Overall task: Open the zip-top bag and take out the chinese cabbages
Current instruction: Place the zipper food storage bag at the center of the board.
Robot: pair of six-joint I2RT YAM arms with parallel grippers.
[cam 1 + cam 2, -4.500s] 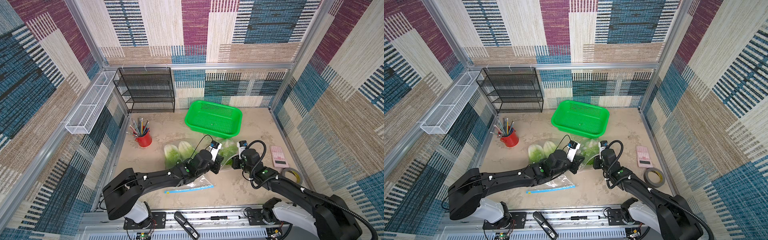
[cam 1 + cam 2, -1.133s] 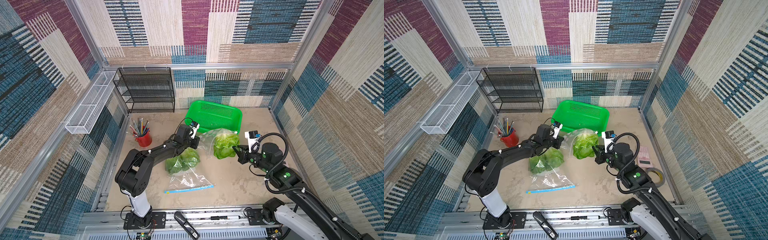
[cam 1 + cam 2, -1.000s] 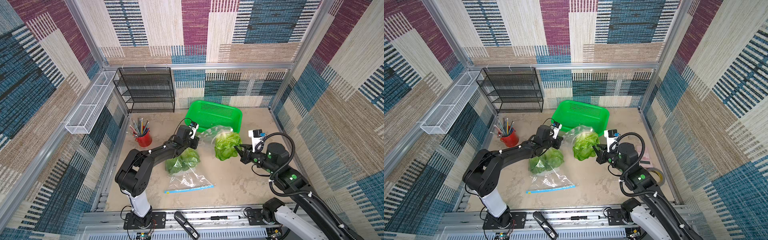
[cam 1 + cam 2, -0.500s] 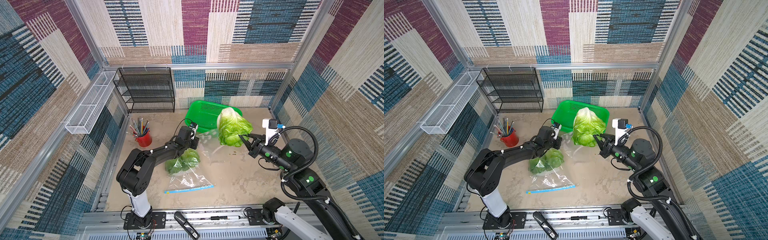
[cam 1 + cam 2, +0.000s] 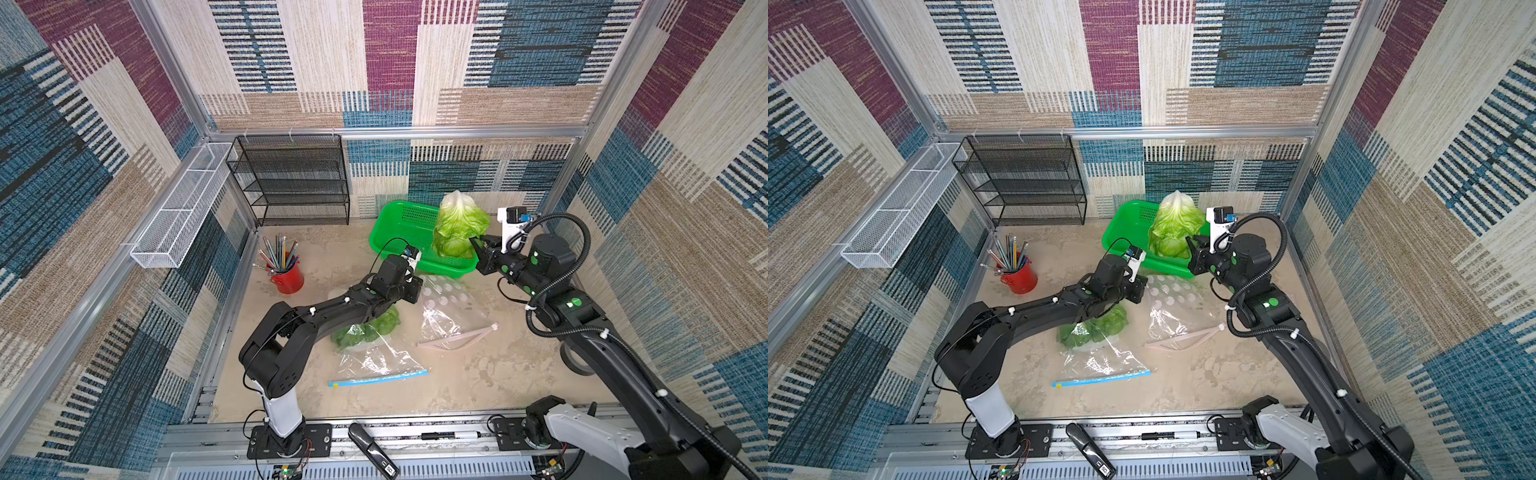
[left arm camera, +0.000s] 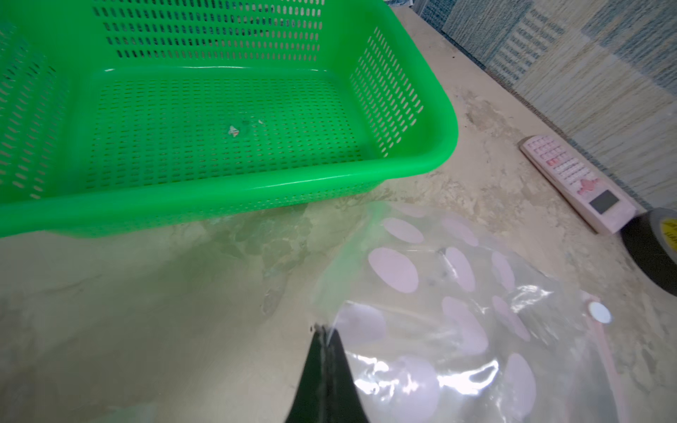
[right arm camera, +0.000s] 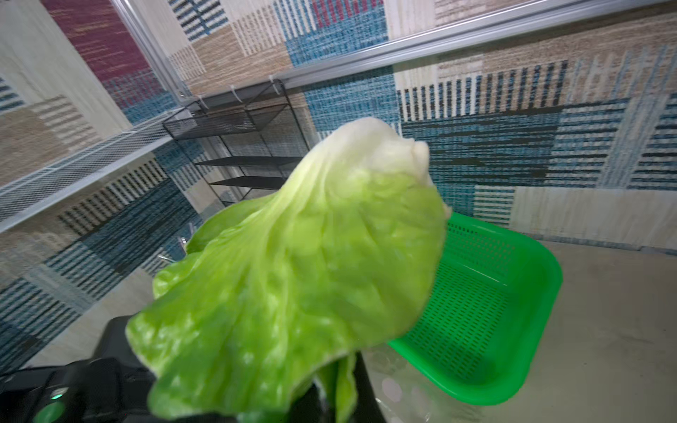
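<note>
My right gripper (image 5: 476,245) is shut on the leaf end of a chinese cabbage (image 5: 459,226), held high with its white base up, over the green basket's near edge. The right wrist view is filled by that cabbage (image 7: 300,263), which hides most of the right gripper (image 7: 329,395). The zip-top bag (image 5: 453,311), clear with pink dots and a pink zip, lies slack on the table. My left gripper (image 6: 324,337) is shut on a corner of that bag (image 6: 439,318). More chinese cabbages (image 5: 365,330) lie under my left arm, in a second clear bag (image 5: 376,363) with a blue zip.
The green perforated basket (image 5: 399,220) stands at the back, with nothing in it in the left wrist view. A red cup of pencils (image 5: 286,278), a black mesh rack (image 5: 291,183) and a white wire tray (image 5: 183,208) are at the left. A pink calculator (image 6: 575,179) and a tape roll (image 6: 655,249) lie by the right wall.
My right gripper has risen and pulled the cabbage up out of the pink-dotted bag, to above the basket's edge. The bag has dropped flat. My left gripper has shut on a corner of the bag and moved.
</note>
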